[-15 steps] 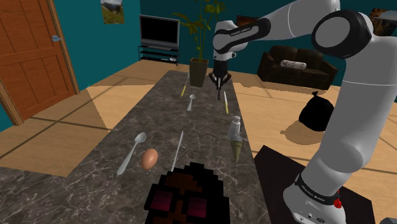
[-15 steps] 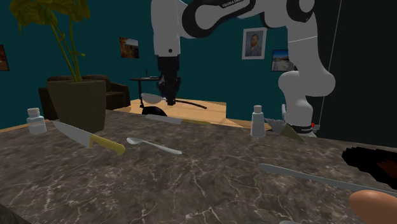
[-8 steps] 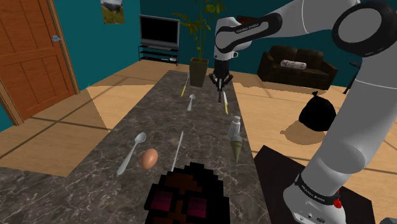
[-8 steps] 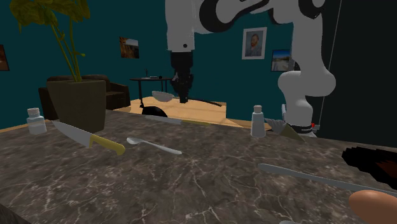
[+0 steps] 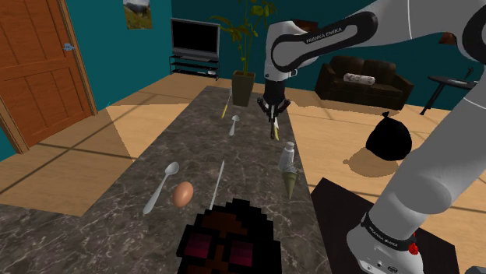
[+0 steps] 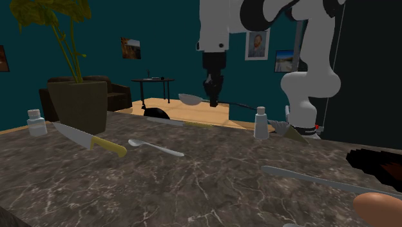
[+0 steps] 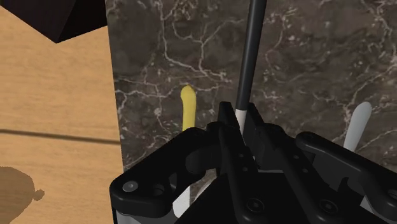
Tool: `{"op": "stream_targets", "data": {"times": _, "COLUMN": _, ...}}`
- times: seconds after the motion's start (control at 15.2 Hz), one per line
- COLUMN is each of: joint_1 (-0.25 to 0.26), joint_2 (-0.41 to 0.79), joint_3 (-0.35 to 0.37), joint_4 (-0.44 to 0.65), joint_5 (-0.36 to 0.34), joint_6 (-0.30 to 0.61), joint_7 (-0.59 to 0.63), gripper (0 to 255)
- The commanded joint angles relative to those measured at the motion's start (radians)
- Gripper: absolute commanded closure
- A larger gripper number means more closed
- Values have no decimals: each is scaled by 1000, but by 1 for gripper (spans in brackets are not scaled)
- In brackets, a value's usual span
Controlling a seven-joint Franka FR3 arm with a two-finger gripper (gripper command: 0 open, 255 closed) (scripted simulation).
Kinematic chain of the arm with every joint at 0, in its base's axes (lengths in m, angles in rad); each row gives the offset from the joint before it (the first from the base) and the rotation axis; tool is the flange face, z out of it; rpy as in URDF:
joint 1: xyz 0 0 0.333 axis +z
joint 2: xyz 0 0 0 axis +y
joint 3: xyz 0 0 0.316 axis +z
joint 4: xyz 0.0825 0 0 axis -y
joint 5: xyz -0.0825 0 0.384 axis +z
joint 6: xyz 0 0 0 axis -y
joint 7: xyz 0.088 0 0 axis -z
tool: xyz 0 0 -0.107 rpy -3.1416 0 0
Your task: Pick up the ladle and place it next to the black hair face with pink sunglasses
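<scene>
- Flagging occlusion first: the pixel-art face with black hair and pink sunglasses (image 5: 226, 238) is cut by the shoulder view's bottom edge. In the second exterior view only a sliver of it (image 6: 380, 164) shows at the right edge.
- The brown egg (image 5: 183, 194) is likewise cut off at the second exterior view's lower right corner (image 6: 381, 207).
- In the shoulder view the ladle is hard to pick out below the wrist.
- The all-black end effector (image 5: 272, 111) (image 6: 212, 101) (image 7: 240, 121) is clamped on the silver-bowled, black-handled ladle (image 6: 190, 98) (image 7: 249, 51).
- In the wrist view its fingers (image 7: 226, 118) pinch the shaft between them.
- The ladle is in the air and roughly level. In the second exterior view the bowl points left and the handle right.
- It hangs over the far end of the dark marble surface (image 5: 156, 156) (image 6: 212, 174), well apart from the face at the near end.
- The wrist view shows the surface edge just beside the end effector, with wooden floor (image 7: 57, 95) beyond it.
- A yellow-handled knife (image 6: 90, 138) and a small white spoon (image 5: 233, 124) (image 6: 154, 147) lie near the far end.
- A white bottle (image 5: 288, 156) (image 6: 260, 122) stands near the edge at the shoulder view's right.
- A long thin grey utensil (image 5: 217, 183) and a larger white spoon (image 5: 161, 187) lie near the egg, just beyond the face.
- There is bare marble to the shoulder view's left of the face.
</scene>
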Motion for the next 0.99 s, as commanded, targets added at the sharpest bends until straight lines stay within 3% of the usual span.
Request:
{"op": "stream_targets", "data": {"times": 0.0, "joint_1": 18, "joint_2": -57, "joint_3": 20, "joint_4": -61, "joint_5": 10, "joint_6": 3, "joint_7": 34, "gripper": 255}}
{"op": "stream_targets", "data": {"times": 0.92, "joint_1": 177, "joint_2": -364, "joint_3": 200, "joint_4": -329, "joint_5": 150, "joint_6": -45, "joint_7": 284, "gripper": 255}}
